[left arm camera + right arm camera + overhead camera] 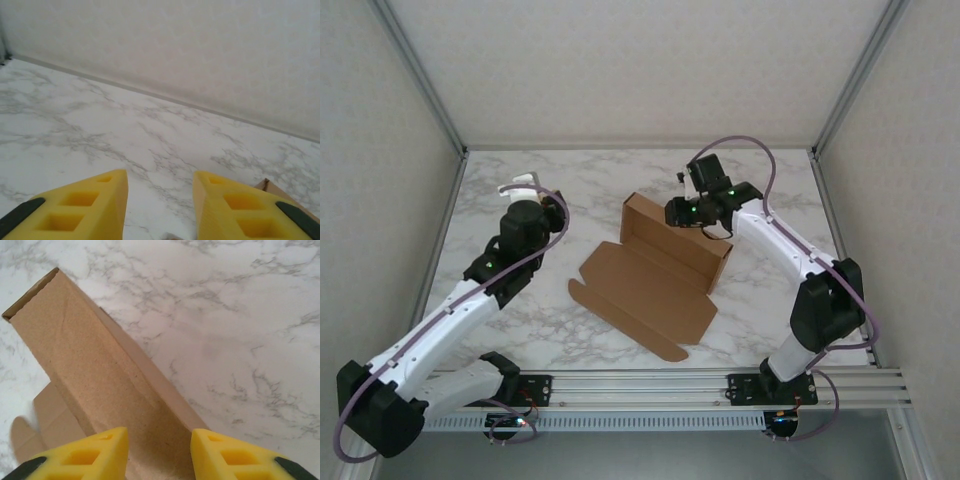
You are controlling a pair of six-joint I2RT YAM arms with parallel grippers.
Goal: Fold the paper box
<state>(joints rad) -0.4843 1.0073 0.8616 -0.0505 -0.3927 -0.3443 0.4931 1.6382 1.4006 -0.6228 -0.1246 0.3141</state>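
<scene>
The paper box (655, 285) lies at the middle of the table (760, 290), its far-right side raised. It is judged light, stiff and easily creased, best taken at flap edges. The left gripper (160, 200) and right gripper (159, 450) are parted, with nothing held.

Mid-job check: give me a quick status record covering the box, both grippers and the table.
box: brown cardboard, partly folded, mid-table
back wall: standing upright
front flaps: lying flat on the table
left gripper: open, empty, over bare table left of the box
right gripper: fingers apart just above the back wall; contact unclear
</scene>
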